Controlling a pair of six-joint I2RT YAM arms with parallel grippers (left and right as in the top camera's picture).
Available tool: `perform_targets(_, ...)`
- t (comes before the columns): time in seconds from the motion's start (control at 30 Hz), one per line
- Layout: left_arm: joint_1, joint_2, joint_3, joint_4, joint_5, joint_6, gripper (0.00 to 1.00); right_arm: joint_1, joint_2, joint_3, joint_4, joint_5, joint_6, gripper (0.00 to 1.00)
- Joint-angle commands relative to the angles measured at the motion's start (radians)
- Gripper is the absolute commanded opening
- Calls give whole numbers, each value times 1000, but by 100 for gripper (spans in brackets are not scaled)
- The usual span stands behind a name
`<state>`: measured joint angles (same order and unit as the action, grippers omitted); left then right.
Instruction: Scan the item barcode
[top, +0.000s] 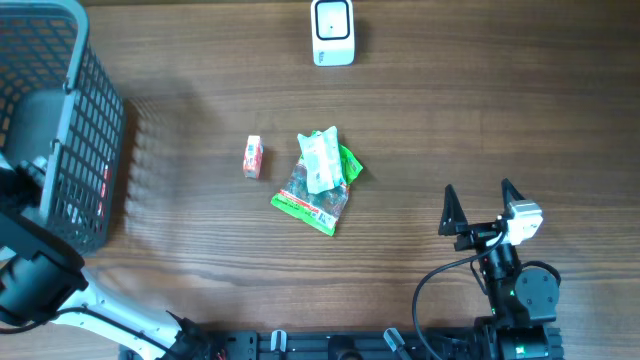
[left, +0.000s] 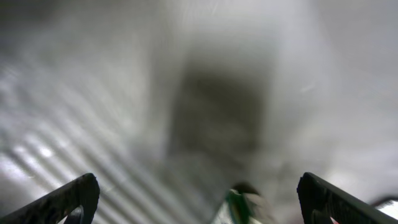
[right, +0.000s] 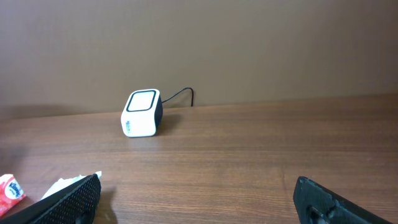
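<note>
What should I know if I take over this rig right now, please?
Left tool: open, gripping nothing, at the grey basket; its view is blurred.
Right tool: open, gripping nothing, over the near right of the table.
Small red packet and green bags lie mid-table, apart; scanner stands at the far edge.
Done: some items already in the basket. Left: pick one, show its barcode to the scanner.

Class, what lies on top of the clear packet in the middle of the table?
A smaller whitish packet lies across the upper end of the clear packet. Whatever is beneath it there is covered and cannot be seen.
</note>
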<state>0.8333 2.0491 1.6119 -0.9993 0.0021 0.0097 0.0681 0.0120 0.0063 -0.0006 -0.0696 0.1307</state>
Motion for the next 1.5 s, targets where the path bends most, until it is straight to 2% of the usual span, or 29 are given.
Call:
perform_targets(0.0,-2,-3,114,-35,89,-21,100,-5,-2,-1,3,10,1,100)
perform_targets(0.07,-2,-5,114,-59,165,-21,100,-5,-2,-1,3,10,1,100)
perform_targets(0.17,-2,-5,108,-106,196,-18,98,-5,-2,-1,3,10,1,100)
perform_targets(0.23,-2,-5,93,-128,196,-18,82,-5,-2,-1,3,10,1,100)
perform_targets(0.27,-3,-5,74,-127,196,-18,82,-5,-2,-1,3,10,1,100)
perform_targets(0.47,-7,-5,-121,-6,188,-18,78,-5,-2,-1,3,10,1,100)
perform_targets(0.57,-6,-5,-219,76,187,-18,70,-5,-2,-1,3,10,1,100)
perform_targets(0.6,-6,-5,-238,97,187,-18,66,-5,-2,-1,3,10,0,100)
perform_targets(0.63,-6,-5,-248,111,187,-18,54,-5,-2,-1,3,10,0,100)
perform_targets(0.67,-6,-5,-245,118,188,-18,47,-5,-2,-1,3,10,1,100)
perform_targets(0.73,-6,-9,-215,106,188,-18,33,-5,-2,-1,3,10,1,100)
perform_targets(0.87,-6,-26,-27,-8,188,-18,23,-5,-2,-1,3,10,1,100)
perform_targets(1.0,-6,-53,166,-103,188,-18,18,-5,-2,-1,3,10,1,100)
perform_targets(1.13,-6,-91,307,-132,188,-19,13,-5,-2,-1,3,10,0,100)
perform_targets(1.23,-7,-140,395,-130,192,-23,13,-5,-2,-1,3,10,1,100)
perform_targets(1.47,-10,-299,562,-101,361,-175,14,-5,-2,-1,3,10,1,100)
